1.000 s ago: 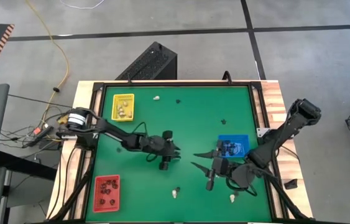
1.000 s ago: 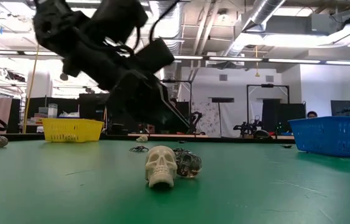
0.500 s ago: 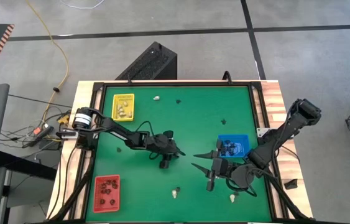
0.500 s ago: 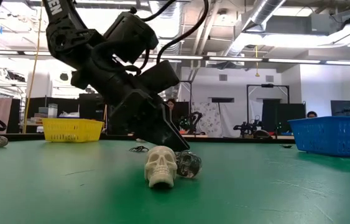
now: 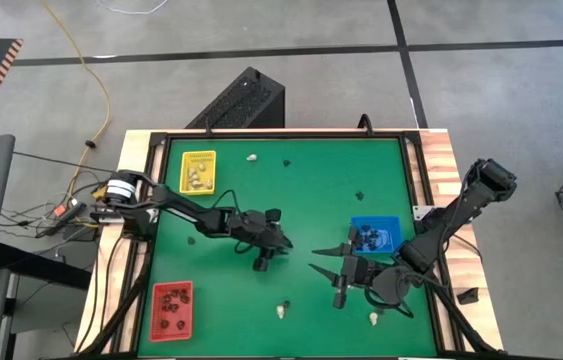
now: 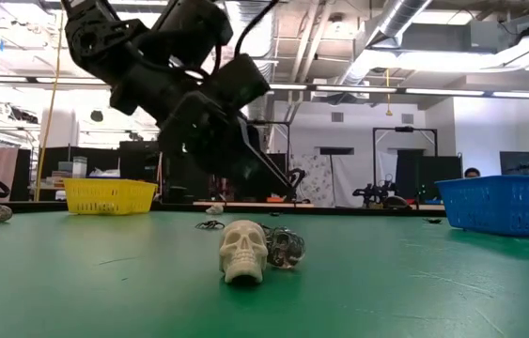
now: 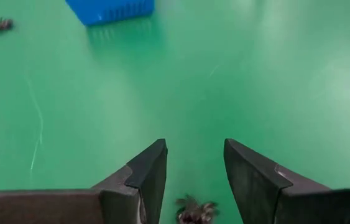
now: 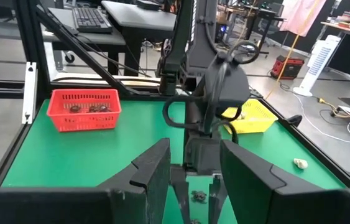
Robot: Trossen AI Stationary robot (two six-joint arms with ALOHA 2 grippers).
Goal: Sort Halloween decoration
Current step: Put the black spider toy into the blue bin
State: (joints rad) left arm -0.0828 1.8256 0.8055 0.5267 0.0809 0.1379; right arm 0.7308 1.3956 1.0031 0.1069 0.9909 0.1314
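The Halloween decoration lies scattered over the green mat. A cream skull stands at the near edge with a greyish trinket against it. More cream pieces and black pieces lie farther off. My left gripper hovers open at mid-table, tilted down. A dark spidery trinket lies on the mat just under the gap between its fingers. My right gripper hangs open to its right, pointing at it, with nothing between its fingers.
A yellow tray stands at the far left, a red tray at the near left and a blue tray at the right beside my right arm. All three hold trinkets. Bare mat lies between the two grippers.
My left gripper dipped toward the mat behind the skull, then rose again to about its earlier height, staying open. The skull and the trinket beside it have kept their places.
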